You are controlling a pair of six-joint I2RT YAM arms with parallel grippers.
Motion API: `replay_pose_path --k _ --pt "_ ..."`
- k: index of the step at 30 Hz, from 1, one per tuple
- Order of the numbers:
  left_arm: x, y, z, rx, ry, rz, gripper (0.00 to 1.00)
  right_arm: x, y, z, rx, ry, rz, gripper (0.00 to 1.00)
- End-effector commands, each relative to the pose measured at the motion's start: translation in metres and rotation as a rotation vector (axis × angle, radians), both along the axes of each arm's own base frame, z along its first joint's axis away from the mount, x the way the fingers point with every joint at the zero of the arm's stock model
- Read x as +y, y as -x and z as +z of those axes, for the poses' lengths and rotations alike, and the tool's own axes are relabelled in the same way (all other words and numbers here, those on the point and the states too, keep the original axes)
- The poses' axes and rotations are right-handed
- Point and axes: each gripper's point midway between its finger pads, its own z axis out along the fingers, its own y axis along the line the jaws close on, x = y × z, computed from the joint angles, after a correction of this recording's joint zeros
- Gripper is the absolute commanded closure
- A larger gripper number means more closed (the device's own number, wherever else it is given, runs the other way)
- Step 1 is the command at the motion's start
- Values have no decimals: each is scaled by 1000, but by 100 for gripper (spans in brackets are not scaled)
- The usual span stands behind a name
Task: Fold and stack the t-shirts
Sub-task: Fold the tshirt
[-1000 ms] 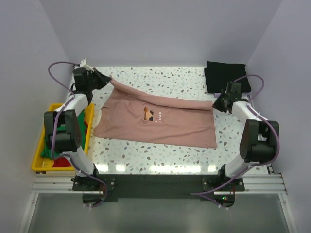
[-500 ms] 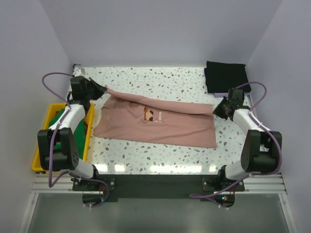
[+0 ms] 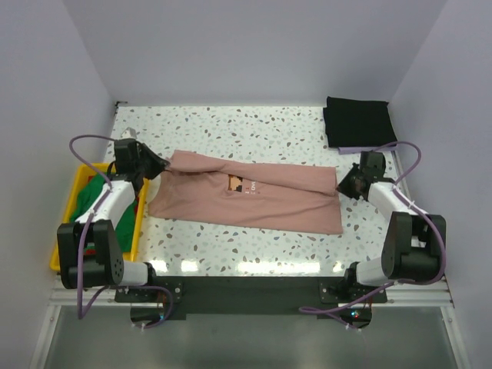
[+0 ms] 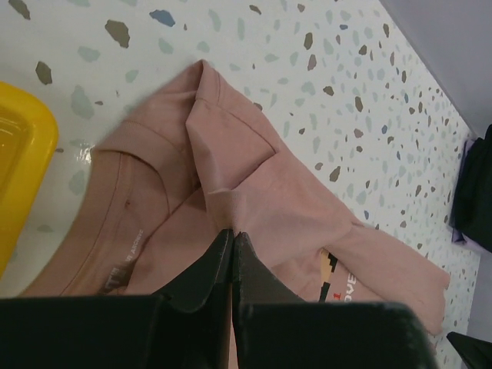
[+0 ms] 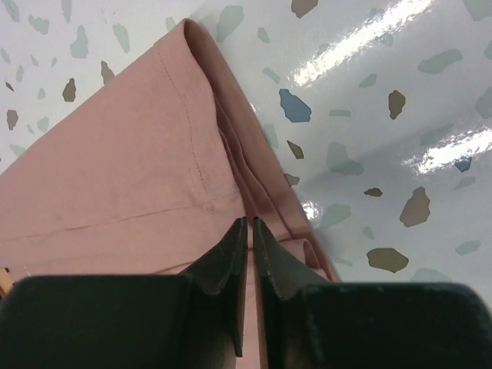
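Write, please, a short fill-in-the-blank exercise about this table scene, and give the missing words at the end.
1. The left gripper and the right gripper each pinch an edge of the ____ t-shirt.
2. The folded black garment lies at the far ____ corner of the table.
3. The bin beside the left arm is ____ in colour.
Missing words: pink; right; yellow.

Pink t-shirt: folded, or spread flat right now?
Partly folded. The pink t-shirt has its far edge doubled over the flat layer beneath; the left gripper and right gripper pinch that edge's ends.
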Motion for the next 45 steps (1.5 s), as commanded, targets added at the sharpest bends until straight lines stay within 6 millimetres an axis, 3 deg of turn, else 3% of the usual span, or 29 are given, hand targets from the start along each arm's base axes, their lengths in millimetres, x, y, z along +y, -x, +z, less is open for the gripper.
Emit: replay_pose_path --k 1,6,9,11,18,34,45 --pt "1 10 2 -7 15 16 100 -2 -7 13 -64 0 -7 86" --pt "-4 22 -12 28 31 0 100 0 -12 25 -97 -11 6 59" --pt "-6 27 -21 54 41 -10 100 -3 -22 30 -97 5 8 55" --pt "-8 28 -24 62 42 -19 100 -4 -31 33 -101 9 16 55" --pt "-10 30 -26 68 49 -36 100 1 -43 12 -44 -25 30 57" --pt "-14 32 -27 71 59 -56 100 17 -22 -26 63 -22 61 60" --pt "-16 34 -29 73 65 -66 100 17 -22 -29 75 -12 56 66"
